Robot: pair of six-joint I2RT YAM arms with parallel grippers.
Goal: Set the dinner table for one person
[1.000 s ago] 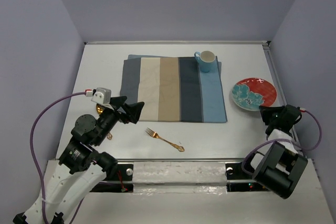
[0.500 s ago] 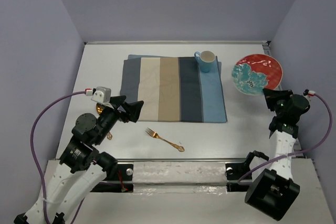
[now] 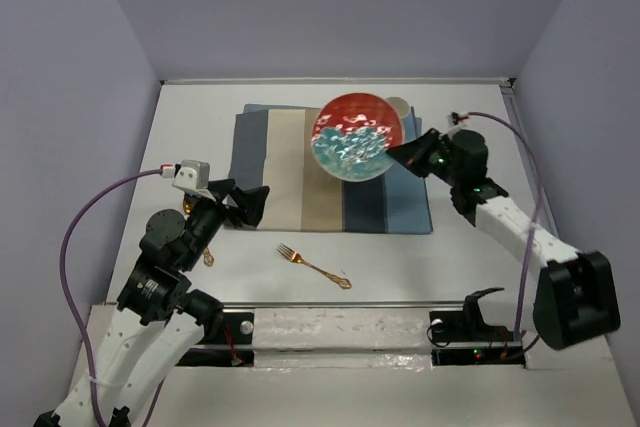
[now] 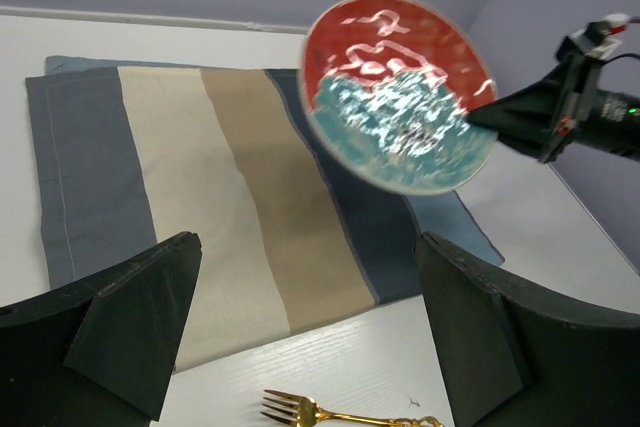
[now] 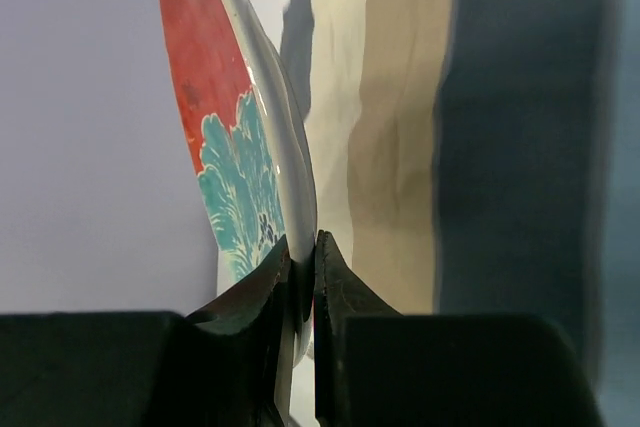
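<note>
Found the right gripper (image 3: 393,154) clamped tight on the near rim of the plate (image 3: 357,135), fingers pinching the edge from both faces with no gap showing in the right wrist view (image 5: 302,257). Noted the plate (image 5: 215,107) held in the air over the mat (image 3: 290,172), tipped steeply so that the red and teal face turns toward the overhead camera, clear of the cloth. Observed, from the left wrist, the same plate (image 4: 398,92) above the dark blue and light blue stripes of the mat (image 4: 200,197). Recorded the left gripper (image 3: 245,205) spread wide and holding nothing, hanging just off the mat's near left corner; confirmed both fingers (image 4: 130,317) well apart in the left wrist view. Located the table (image 3: 450,247) as the white surface filling the floor between the lavender walls, with the mat lying flat on its far middle. Logged a gold fork (image 3: 313,266) on bare table near the front of the mat, tines toward the left arm and touching nothing; seen also at the bottom of the left wrist view (image 4: 330,413). Made out only the rim of a cup (image 3: 400,104) behind the plate; could not tell its contents.
</note>
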